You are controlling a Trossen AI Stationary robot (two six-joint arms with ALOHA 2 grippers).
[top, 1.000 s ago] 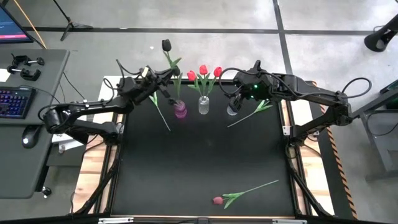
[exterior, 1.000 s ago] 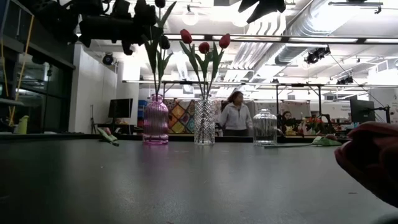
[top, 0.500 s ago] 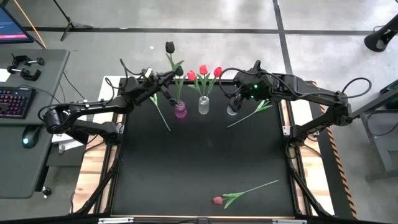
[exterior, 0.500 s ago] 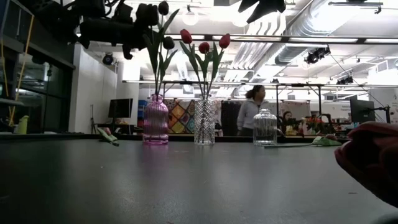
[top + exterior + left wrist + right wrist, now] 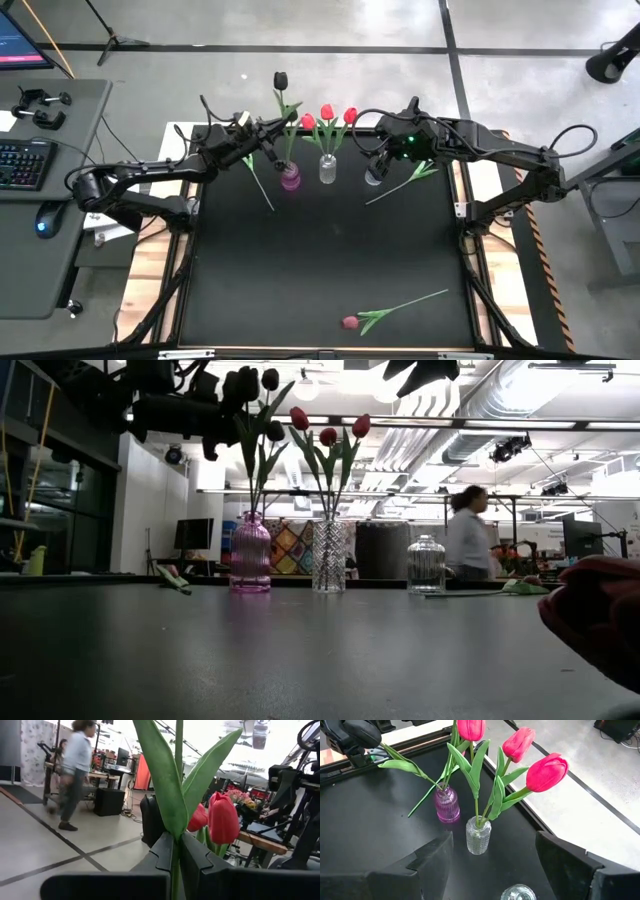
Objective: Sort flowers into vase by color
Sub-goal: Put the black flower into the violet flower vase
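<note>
A dark maroon tulip [image 5: 281,78] is in my left gripper [image 5: 266,134], which is shut on its stem above the purple vase [image 5: 290,178]. In the low view its head [image 5: 270,378] stands over a second dark tulip [image 5: 274,430] that sticks into the purple vase [image 5: 250,555]. Three red tulips [image 5: 327,113] stand in the clear vase [image 5: 327,169]. My right gripper [image 5: 378,160] is open above a small empty glass vase [image 5: 373,178]. Other tulips lie flat on the mat: one pink-headed [image 5: 350,322], one beside the right arm [image 5: 410,180], one left of the purple vase [image 5: 258,178]. My left gripper pinches the dark tulip's stem [image 5: 175,865] between its two fingers, just below the leaves [image 5: 165,785]. The fingers come level from the table's left and lie across the stem. The tulip stands nearly upright, and its lower end reaches down into the purple vase's neck [image 5: 441,786].
The black mat [image 5: 320,260] has bare room in its middle. The three vases stand in a row near the far edge. A person [image 5: 468,540] walks in the room beyond the table. A desk with a keyboard [image 5: 20,160] stands left of the table.
My left gripper has moved a little toward the table's right, closer over the purple vase, still shut on the stem. The dark tulip's head has shifted right with it and sunk slightly. The person in the room behind has walked rightward.
</note>
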